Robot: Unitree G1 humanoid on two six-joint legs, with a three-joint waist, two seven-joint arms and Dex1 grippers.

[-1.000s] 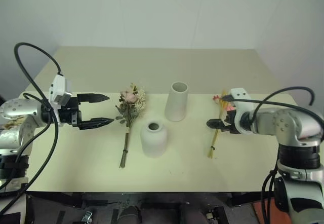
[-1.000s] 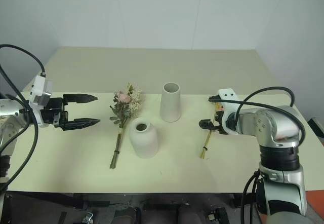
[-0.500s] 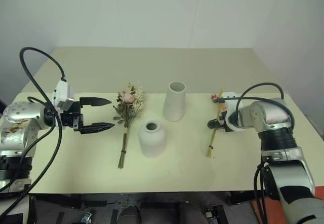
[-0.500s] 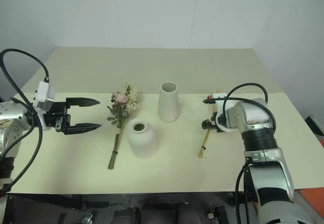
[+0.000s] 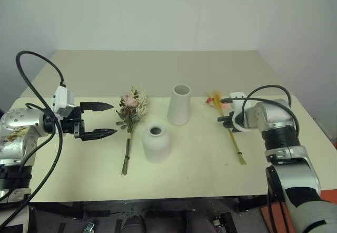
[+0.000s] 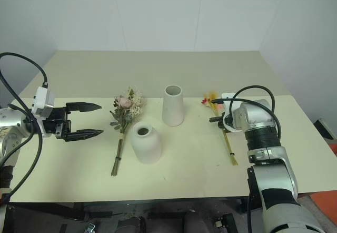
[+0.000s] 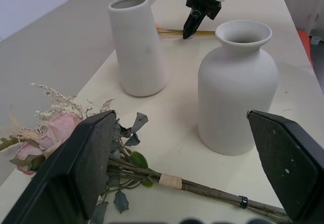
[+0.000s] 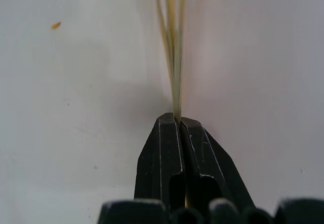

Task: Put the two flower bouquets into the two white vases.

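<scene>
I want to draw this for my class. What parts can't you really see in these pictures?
- Inside the short vase and the tall vase: only dark mouths show in the head views.
- Wheat bundle's blossoms: too small in the head views, cut off by the edge in the right wrist view, where the right tool pinches the stalks.
- Rose bouquet's leaves: partly hidden behind a finger of the left tool.

Silver arms, black cables, black-fingered tools

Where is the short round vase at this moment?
In the left eye view the short round vase stands near the table's middle, in front of the tall vase, with the rose bouquet lying to its left.
</scene>
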